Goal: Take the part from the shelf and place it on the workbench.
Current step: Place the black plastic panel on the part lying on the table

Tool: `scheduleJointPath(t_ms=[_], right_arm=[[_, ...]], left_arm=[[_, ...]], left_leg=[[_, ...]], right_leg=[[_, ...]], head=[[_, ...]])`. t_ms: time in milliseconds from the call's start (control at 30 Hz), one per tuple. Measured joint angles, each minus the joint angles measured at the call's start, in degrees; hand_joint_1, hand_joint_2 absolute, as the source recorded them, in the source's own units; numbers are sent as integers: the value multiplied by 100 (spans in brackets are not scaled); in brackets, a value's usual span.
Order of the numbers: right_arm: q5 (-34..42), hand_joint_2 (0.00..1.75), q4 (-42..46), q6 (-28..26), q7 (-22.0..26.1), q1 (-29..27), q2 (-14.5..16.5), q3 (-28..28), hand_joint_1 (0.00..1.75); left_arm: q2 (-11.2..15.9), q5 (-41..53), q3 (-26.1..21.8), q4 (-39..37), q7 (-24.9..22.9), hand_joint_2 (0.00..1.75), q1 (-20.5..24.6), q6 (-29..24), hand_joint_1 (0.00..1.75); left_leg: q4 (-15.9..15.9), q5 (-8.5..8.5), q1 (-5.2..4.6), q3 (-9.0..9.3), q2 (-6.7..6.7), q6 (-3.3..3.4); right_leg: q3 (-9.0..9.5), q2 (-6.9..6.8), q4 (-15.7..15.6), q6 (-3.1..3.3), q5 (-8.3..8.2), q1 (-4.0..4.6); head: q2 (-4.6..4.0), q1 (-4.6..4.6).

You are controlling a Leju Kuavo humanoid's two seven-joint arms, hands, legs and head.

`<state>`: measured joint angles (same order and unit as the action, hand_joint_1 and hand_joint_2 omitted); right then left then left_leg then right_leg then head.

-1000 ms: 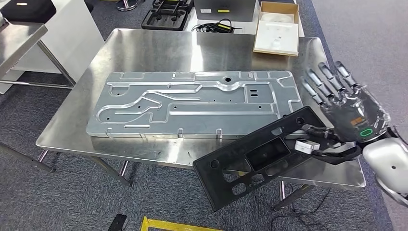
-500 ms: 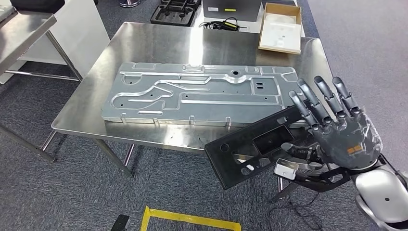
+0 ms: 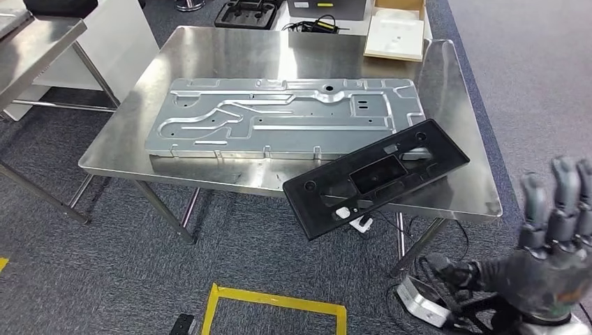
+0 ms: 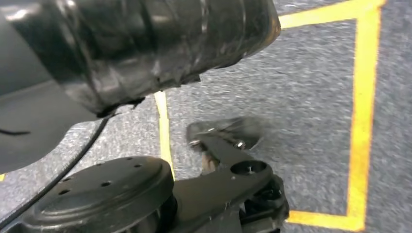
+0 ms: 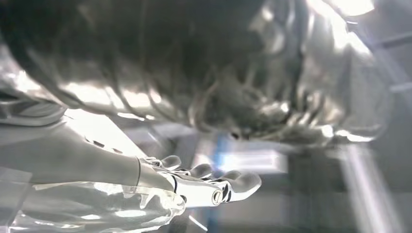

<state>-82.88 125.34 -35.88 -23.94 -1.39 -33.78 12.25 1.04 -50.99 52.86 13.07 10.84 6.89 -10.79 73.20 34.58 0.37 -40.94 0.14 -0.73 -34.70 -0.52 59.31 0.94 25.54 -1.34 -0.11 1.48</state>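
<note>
The black plastic part (image 3: 377, 174), a long flat panel with cut-outs, lies tilted on the steel workbench (image 3: 223, 63). Its near left end hangs over the front edge and its far end touches the large grey metal plate (image 3: 279, 115). My right hand (image 3: 551, 258) is low at the right, below the bench and well away from the part, fingers spread and holding nothing. In the blurred right wrist view its pale fingers (image 5: 204, 187) stretch out with nothing in them. In the left wrist view the left hand (image 4: 121, 53) is a dark ribbed bulk over the carpet, its fingers hidden.
An open cardboard box (image 3: 395, 31) sits at the bench's far right corner, with a black tray (image 3: 248, 12) well to its left beyond the back edge. A second steel table (image 3: 35, 42) stands to the left. Yellow tape (image 3: 272, 307) marks the carpet in front, and cables lie under the bench's right side.
My right hand has let go of the black part and dropped back down to the right. The part now rests on the bench. The camera view has also shifted.
</note>
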Motion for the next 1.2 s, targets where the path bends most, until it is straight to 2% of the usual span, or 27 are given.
scheduleJointPath(t_ms=[33, 67, 133, 200, 233, 300, 333, 367, 400, 433, 467, 500, 533, 567, 633, 700, 733, 800, 833, 867, 967, 1000, 1033, 1067, 1100, 1133, 1200], right_arm=[[274, 0, 22, -177, -3, -189, 203, -76, 0], [573, 0, 47, -294, 81, -382, 454, -170, 0], [1148, 0, 88, -347, 575, -760, 967, -399, 0], [1843, 0, 77, -348, 1319, -1022, 1488, -675, 0], [2205, 0, 42, -348, 1667, -1100, 1746, -812, 0], [2815, 0, -119, -348, 2186, -1288, 2257, -1095, 0], [3056, 0, -237, -347, 2373, -1399, 2476, -1225, 0], [3280, 0, -365, -347, 2529, -1499, 2648, -1336, 0], [3510, 0, -495, -346, 2667, -1570, 2790, -1426, 0], [3777, 0, -622, -346, 2793, -1626, 2912, -1506, 0], [4073, 0, -755, -346, 2902, -1676, 3032, -1578, 0], [4344, 0, -878, -345, 2987, -1729, 3133, -1638, 0], [4765, 0, -1106, -341, 3076, -1783, 3234, -1693, 0], [5289, 0, -1391, -329, 3156, -1815, 3313, -1737, 0], [6698, 0, -2252, -225, 3400, -1733, 3440, -1844, 0], [8083, 0, -3362, 89, 3831, -1368, 3498, -2030, 0], [8645, 0, -4049, 312, 4096, -1102, 3511, -2165, 0], [9302, 0, -5478, 710, 4595, -592, 3517, -2452, 0], [9411, 0, -6107, 845, 4737, -400, 3517, -2569, 0], [9419, 0, -6652, 947, 4805, -254, 3519, -2646, 0], [9313, 0, -7985, 1239, 4695, 103, 3534, -2724, 0], [9286, 0, -8343, 1340, 4609, 187, 3545, -2730, 0], [9265, 0, -8659, 1448, 4503, 246, 3558, -2732, 0], [9245, 0, -8943, 1560, 4368, 292, 3571, -2733, 0], [9223, 0, -9200, 1675, 4208, 337, 3583, -2733, 0], [9205, 0, -9438, 1785, 4019, 384, 3595, -2733, 0], [9174, 0, -9840, 1945, 3609, 473, 3614, -2733, 0]], left_arm=[[-4, -37, -7, 0, -4, 0, 0, -34, 0], [-9, -68, -17, 0, -11, 0, 3, -64, 0], [-16, -107, -51, 1, -28, 0, 19, -103, 0], [-22, -130, -89, 1, -44, 0, 36, -119, 0], [-25, -134, -101, 1, -54, 0, 40, -122, 0], [-44, -139, -120, 0, -78, 0, 38, -124, 0], [-57, -145, -128, 0, -91, 0, 33, -129, 0], [-71, -154, -135, 0, -101, 0, 26, -137, 0], [-80, -162, -139, 0, -108, 0, 21, -147, 0], [-84, -171, -142, 0, -109, 0, 20, -163, 0], [-87, -179, -145, 0, -110, 0, 22, -178, 0], [-88, -185, -147, 0, -109, 0, 25, -189, 0], [-92, -193, -149, 0, -109, 0, 27, -203, 0], [-99, -211, -150, 0, -109, 0, 26, -215, 0], [-119, -249, -157, 1, -104, 0, 24, -243, 0], [-142, -260, -165, 2, -92, 0, 30, -233, 0], [-150, -250, -167, 2, -104, 0, 35, -202, 0], [-123, -236, -167, 0, -176, 0, 38, -121, 0], [-100, -250, -168, -2, -210, 0, 31, -92, 0], [-73, -275, -171, -3, -223, 0, 14, -79, 0], [-4, -337, -199, -13, -201, 0, -35, -72, 0], [22, -332, -205, -18, -203, 0, -39, -69, 0], [48, -318, -207, -24, -210, 0, -38, -67, 0], [68, -297, -207, -30, -218, 0, -38, -60, 0], [90, -278, -207, -34, -227, 0, -36, -44, 0], [112, -259, -207, -37, -234, 0, -30, -23, 0], [152, -215, -207, -39, -243, 0, -3, 37, 0]], left_leg=[[70, -49, 4, 120, -1, -6], [-55, -186, 5, 339, -4, -2], [-816, -350, -6, 1022, -36, 46], [-1541, -241, -40, 1524, -64, 124], [-1714, -199, -64, 1612, -66, 166], [-1804, -298, -66, 1564, -39, 252], [-1836, -381, -56, 1526, -21, 295], [-1868, -466, -47, 1473, 3, 340], [-1872, -536, -46, 1410, 32, 378], [-1865, -600, -56, 1331, 47, 411], [-1848, -659, -69, 1245, 64, 431], [-1824, -717, -78, 1151, 73, 436], [-1790, -774, -86, 1047, 76, 431], [-1749, -825, -89, 933, 78, 418], [-1637, -909, -92, 719, 79, 376], [-1523, -974, -105, 573, 97, 321], [-1490, -1017, -108, 527, 113, 290], [-1462, -1096, -105, 461, 123, 222], [-1417, -1042, -96, 411, 102, 184], [-1294, -883, -86, 342, 77, 142], [-413, -83, -29, 88, 39, 37], [-131, 37, -17, 60, 39, 19], [16, 12, -12, 99, 39, 10], [-6, -126, -10, 223, 38, 9], [-200, -301, -10, 438, 36, 18], [-540, -414, -10, 738, 30, 37], [-1352, -374, -32, 1328, 14, 101]], right_leg=[[-101, 10, 4, -6, -75, -2], [-195, 24, 7, -20, -149, -5], [-320, 42, 13, -62, -266, -2], [-372, 41, -1, -119, -375, 1], [-380, 42, -28, -153, -437, -3], [-382, 56, -87, -225, -521, -2], [-403, 63, -40, -250, -423, 2], [-449, 68, 111, -269, -206, 7], [-520, 69, 380, -276, 110, 2], [-590, 69, 733, -286, 428, 6], [-647, 69, 1097, -296, 653, 8], [-662, 70, 1391, -305, 734, 11], [-610, 70, 1543, -311, 671, 10], [-470, 69, 1511, -313, 515, 9], [72, 66, 947, -292, 289, 11], [606, 64, 178, -234, 418, 37], [730, 68, -54, -199, 496, 55], [680, 65, -177, -126, 480, 51], [623, 55, -178, -91, 419, 38], [556, 37, -183, -51, 357, 20], [301, 17, -179, 29, 150, 17], [210, 18, -172, 30, 82, 19], [122, 17, -161, 22, 19, 18], [35, 14, -144, 10, -40, 15], [-53, 12, -124, -6, -96, 11], [-132, 10, -102, -25, -150, 8], [-242, 9, -68, -81, -253, 15]], head=[[0, 1], [0, 2], [0, 2], [0, -2], [0, 1], [0, -1], [0, -7], [0, -18], [0, -26], [0, -32], [0, -32], [0, -31], [0, -31], [0, -31], [0, -34], [0, -27], [0, -24], [0, -27], [0, -29], [0, -27], [0, -11], [0, -9], [0, -8], [0, -8], [0, -7], [0, -6], [0, -7]])
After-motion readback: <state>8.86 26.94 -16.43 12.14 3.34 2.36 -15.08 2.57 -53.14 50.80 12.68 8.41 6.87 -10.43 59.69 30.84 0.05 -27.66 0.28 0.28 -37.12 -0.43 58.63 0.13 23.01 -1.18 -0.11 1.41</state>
